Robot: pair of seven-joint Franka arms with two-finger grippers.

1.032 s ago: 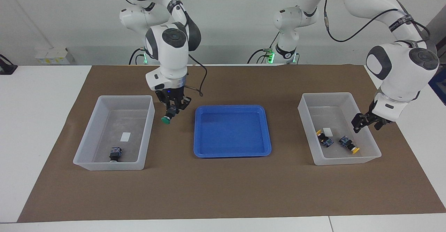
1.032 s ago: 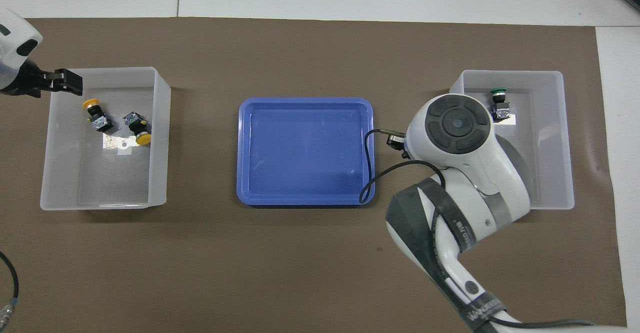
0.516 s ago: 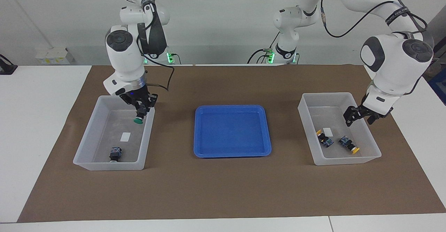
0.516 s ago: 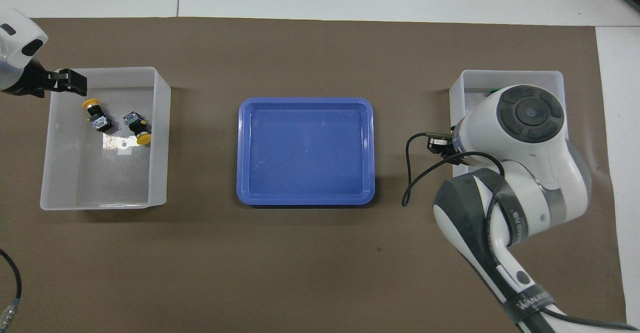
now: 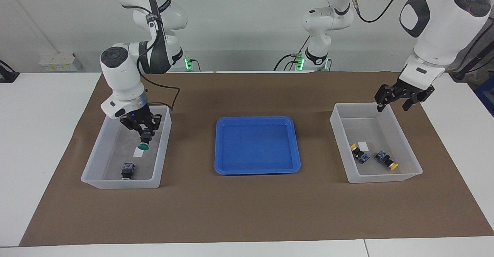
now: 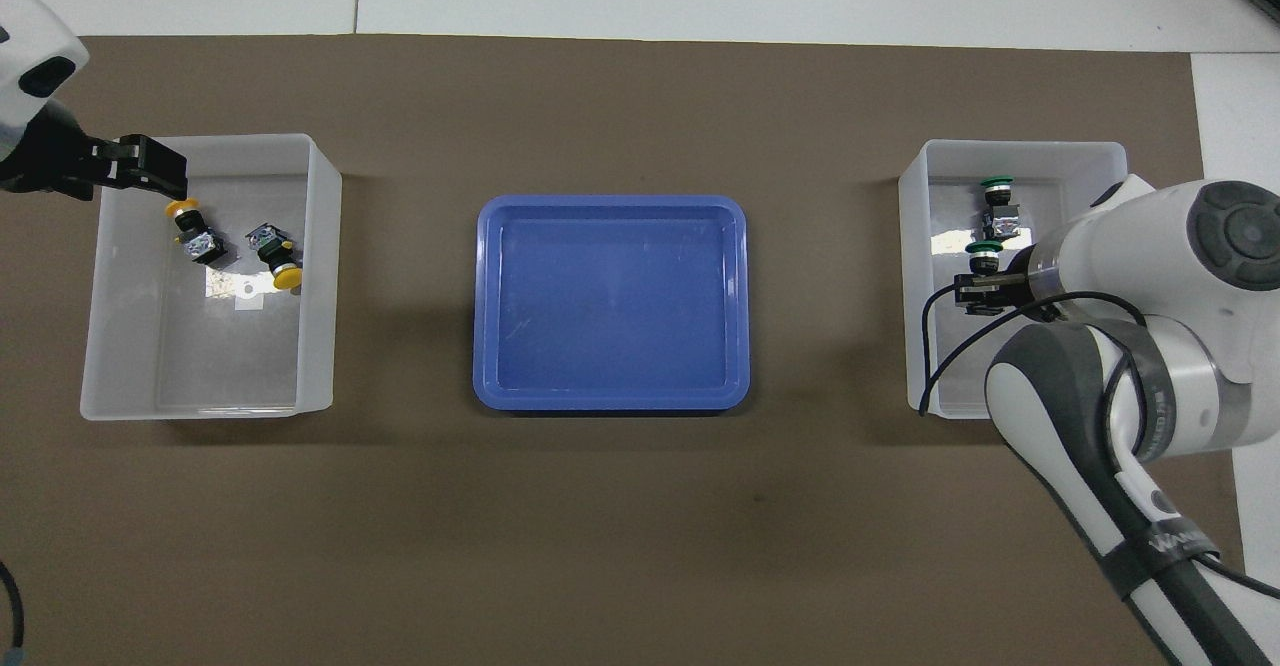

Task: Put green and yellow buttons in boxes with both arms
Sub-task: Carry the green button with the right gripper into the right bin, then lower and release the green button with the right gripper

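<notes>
Facing view. Right gripper [image 5: 144, 132], left of frame, clamps a green button [image 5: 143, 145], cap down, over the bin [image 5: 101, 149] holding another button [image 5: 127, 170]. Blue tray [image 5: 220, 149] at centre. Left gripper [image 5: 393, 96], jaws apart, hangs over the right-hand bin [image 5: 408, 154] with two yellow buttons [image 5: 359, 154] [image 5: 386, 161].

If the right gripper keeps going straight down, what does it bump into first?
Probably the box's floor, near its white label. The right gripper, holding a green button, points down into it.
</notes>
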